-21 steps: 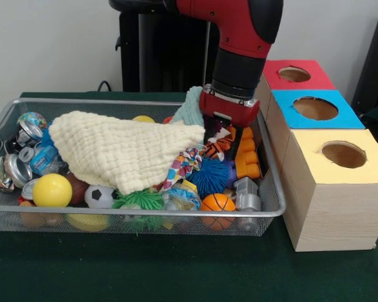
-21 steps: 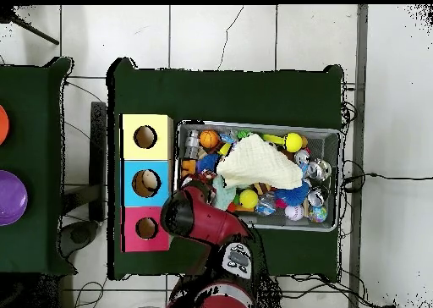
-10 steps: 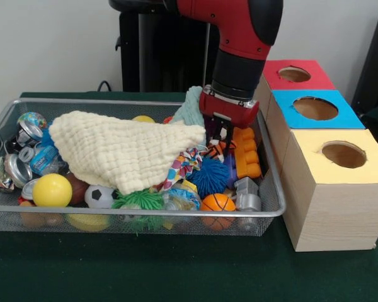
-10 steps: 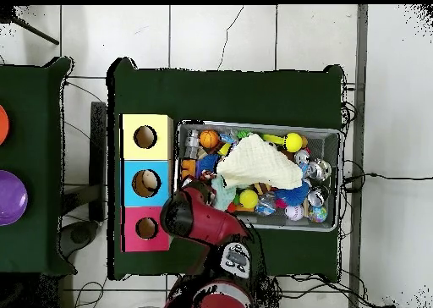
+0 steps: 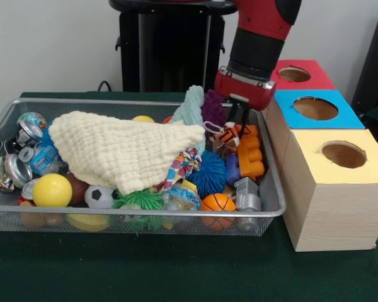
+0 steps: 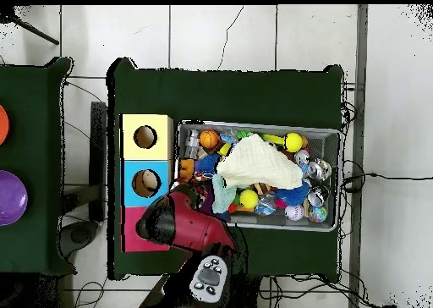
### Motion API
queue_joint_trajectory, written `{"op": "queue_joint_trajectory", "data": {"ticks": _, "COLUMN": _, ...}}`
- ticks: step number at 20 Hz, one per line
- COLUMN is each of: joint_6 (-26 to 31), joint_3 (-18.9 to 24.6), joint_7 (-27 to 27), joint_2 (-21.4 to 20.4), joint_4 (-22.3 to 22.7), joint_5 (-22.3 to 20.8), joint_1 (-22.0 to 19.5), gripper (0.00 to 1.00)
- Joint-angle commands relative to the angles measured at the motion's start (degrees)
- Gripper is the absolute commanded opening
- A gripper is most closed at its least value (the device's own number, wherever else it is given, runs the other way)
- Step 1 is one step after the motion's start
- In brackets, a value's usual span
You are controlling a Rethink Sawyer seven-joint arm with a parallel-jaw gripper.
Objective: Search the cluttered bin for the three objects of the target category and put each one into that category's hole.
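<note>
Tiger toy lifted, boxes just beside it

Nearest us in the front view sits the wire bin [image 5: 145, 214] on the green surface [image 5: 176, 270], with a yellow ball [image 5: 51, 190], a small soccer ball [image 5: 99, 196], a green spiky ball [image 5: 138, 201] and a little basketball [image 5: 218, 202] along its near rim. Behind them a cream cloth [image 5: 120, 151] covers much of the middle, and a blue spiky ball [image 5: 210, 177] lies beside orange blocks [image 5: 249, 154].

Farther back, at the bin's box-side end, we see the claw [image 5: 237, 126] closed on a small orange striped tiger toy [image 5: 230, 133], which still touches the orange blocks. We judge this to be one of the target things, though we cannot tell the category for sure.

The relation the coming move turns on: the three boxes stand just beside the bin on the claw's side. The yellow box [image 5: 340, 189] is nearest us, the blue box [image 5: 315, 108] is in the middle, and the red box [image 5: 296, 74] is farthest. The toy hangs lower than the box tops, level with the blue box, so we judge it needs to rise, then travel sideways over a hole. In the overhead view the arm [image 6: 182, 224] covers the red box's end.
</note>
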Motion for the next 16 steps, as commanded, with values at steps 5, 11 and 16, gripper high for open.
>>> {"op": "queue_joint_trajectory", "data": {"ticks": 5, "joint_6": 16.7, "joint_3": -3.0, "joint_7": 9.2, "joint_2": -6.0, "joint_4": -3.4, "joint_5": 1.2, "joint_1": 3.6, "gripper": 0.0}}
{"op": "queue_joint_trajectory", "data": {"ticks": 11, "joint_6": 19.4, "joint_3": -6.5, "joint_7": 7.4, "joint_2": -6.6, "joint_4": -4.8, "joint_5": -1.5, "joint_1": 5.4, "gripper": 0.0}}
{"op": "queue_joint_trajectory", "data": {"ticks": 16, "joint_6": 21.8, "joint_3": -6.8, "joint_7": 7.1, "joint_2": -7.8, "joint_4": -4.6, "joint_5": -2.1, "joint_1": 5.8, "gripper": 0.0}}
